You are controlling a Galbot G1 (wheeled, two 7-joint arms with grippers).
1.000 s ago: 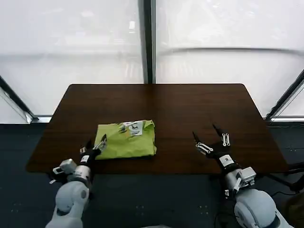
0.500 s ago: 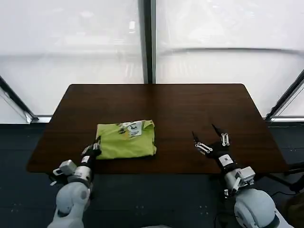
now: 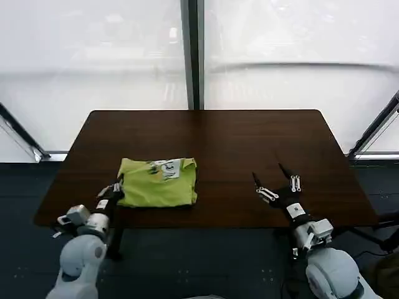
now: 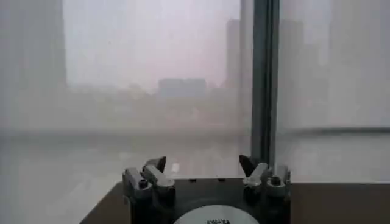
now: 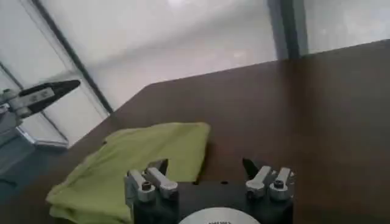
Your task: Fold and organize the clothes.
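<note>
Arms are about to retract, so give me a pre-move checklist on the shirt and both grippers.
1. Lime-green T-shirt folded into a compact bundle: ok.
2. Shirt fully on the dark wooden table, clear of the edges: ok.
3. Left gripper released from the fabric: cannot tell; it sits at the shirt's near left corner.
4. Right gripper clear of the shirt, jaws open, holding nothing: ok.
5. White graphic facing up: ok.
</note>
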